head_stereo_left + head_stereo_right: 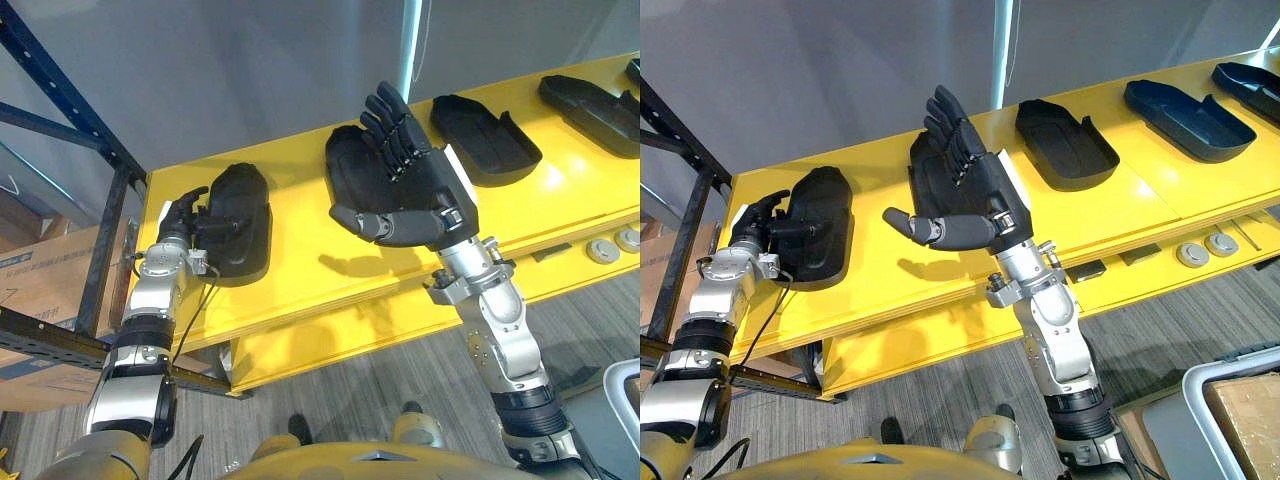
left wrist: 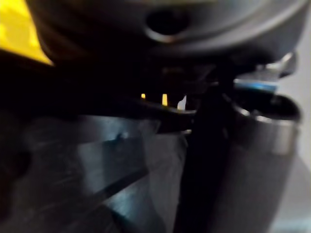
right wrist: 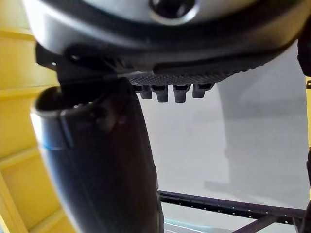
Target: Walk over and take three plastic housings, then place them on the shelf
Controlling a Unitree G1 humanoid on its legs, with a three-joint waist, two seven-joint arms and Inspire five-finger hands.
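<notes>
Several black plastic housings lie in a row on the yellow table (image 1: 300, 290). My left hand (image 1: 183, 224) is at the left edge of the leftmost housing (image 1: 245, 215), with its fingers almost fully open. The left wrist view shows that housing's dark wall (image 2: 97, 165) very close. My right hand (image 1: 432, 200) hovers open, fingers straight and thumb spread, above the near end of the second housing (image 1: 345, 170) without touching it. In the right wrist view its thumb (image 3: 97, 160) stands clear of the fingertips (image 3: 165, 93). A third housing (image 1: 485, 130) and a fourth (image 1: 590, 105) lie further right.
A dark blue metal rack (image 1: 90, 150) stands left of the table with a cardboard box (image 1: 40, 260) behind it. Two round metal parts (image 1: 1190, 253) rest on the lower front ledge. A grey bin (image 1: 1240, 400) sits on the floor at the lower right.
</notes>
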